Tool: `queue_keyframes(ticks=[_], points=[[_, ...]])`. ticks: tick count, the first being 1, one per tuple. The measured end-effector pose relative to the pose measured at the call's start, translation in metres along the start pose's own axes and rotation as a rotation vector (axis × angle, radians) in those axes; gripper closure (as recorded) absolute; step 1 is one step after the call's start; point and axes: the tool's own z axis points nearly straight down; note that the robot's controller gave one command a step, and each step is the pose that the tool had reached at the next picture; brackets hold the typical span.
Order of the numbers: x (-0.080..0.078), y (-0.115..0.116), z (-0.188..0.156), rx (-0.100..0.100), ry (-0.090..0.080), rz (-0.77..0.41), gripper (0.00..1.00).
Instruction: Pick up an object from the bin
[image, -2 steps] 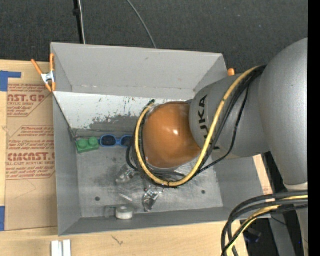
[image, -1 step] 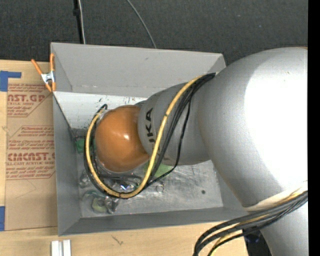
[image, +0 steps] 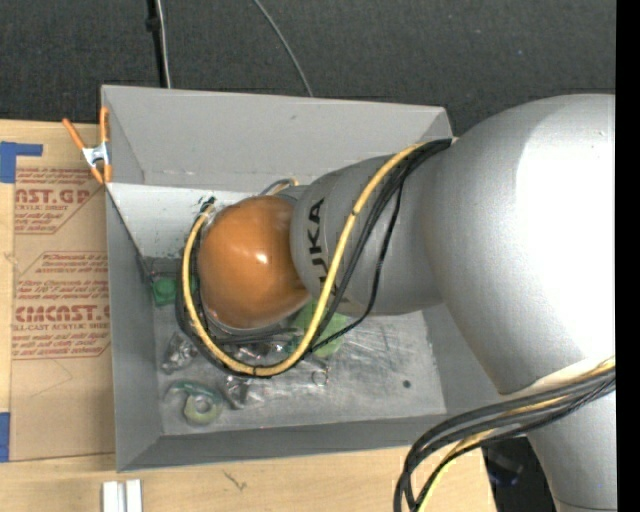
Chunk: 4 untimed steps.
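Note:
A dark part of my gripper (image: 252, 349) shows low in the left half of the bin, just under the arm's orange cover. A pale green ring (image: 203, 408) lies on the floor near the front left corner, below and left of the gripper. Small shiny metal pieces (image: 180, 351) lie to the gripper's left, and another shiny piece (image: 236, 388) lies just in front of it. A green lump (image: 162, 290) rests against the left wall. A light green thing (image: 335, 336) pokes out from under the arm on the gripper's right.
The arm and its orange cover, ringed by yellow and black cables, hang over the middle and right of the bin and hide what lies beneath. Bare scuffed floor shows at the front right.

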Motion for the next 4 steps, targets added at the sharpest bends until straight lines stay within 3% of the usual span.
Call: queue_keyframes(ticks=[1, 2, 3, 4], points=[[0.015, 0.027, -0.001, 0.008, -0.006, -0.314, 0.00], [0.015, 0.027, -0.002, 0.008, -0.008, -0.313, 1.00], [0.017, 0.018, -0.123, 0.006, -0.001, -0.382, 1.00], [0.026, 0.002, -0.185, 0.007, 0.001, -0.390, 1.00]])
